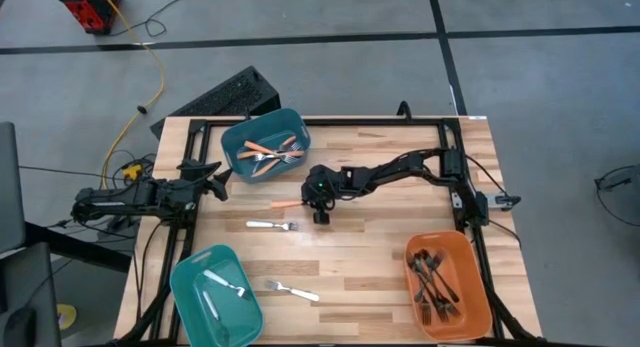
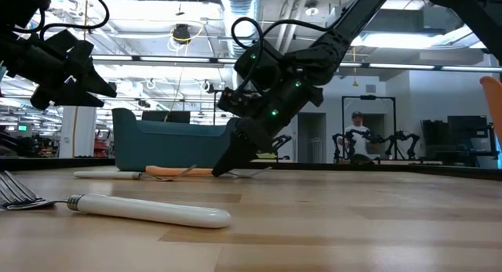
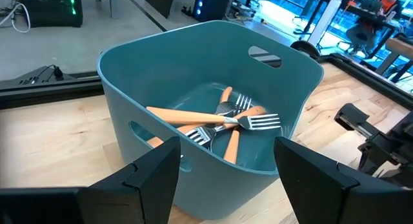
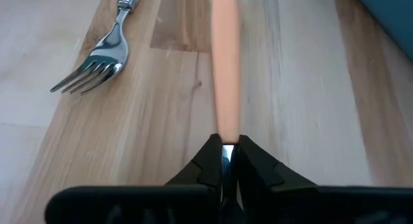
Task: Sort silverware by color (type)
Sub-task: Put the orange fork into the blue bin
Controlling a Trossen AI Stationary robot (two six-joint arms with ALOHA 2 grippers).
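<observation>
Mid-sort at the wooden table [image 1: 360,252]: the right gripper [image 1: 320,213] is down at the table's centre, its fingertips pinched on the tine end of an orange-handled fork [image 1: 287,204] that lies flat on the wood — handle pointing toward the left edge. The left gripper [image 1: 215,180] waits at the left edge beside the far teal bin [image 1: 232,139], fingers spread wide, holding nothing.

Progress, judged from the bins: well along, not finished. The far teal bin, near the far edge, already holds several orange-handled forks [image 3: 213,117]. The orange bin [image 1: 478,283] at the near right corner holds a heap of black forks [image 1: 433,279]. The near teal bin [image 1: 190,297] at the near left corner has a couple of white-handled forks [image 1: 226,284].

Left to do: the pinched orange fork, plus two white-handled strays on the wood — one [image 1: 270,225] just nearer than the gripper, another [image 1: 292,290] by the near edge. Approx. three forks remain.
</observation>
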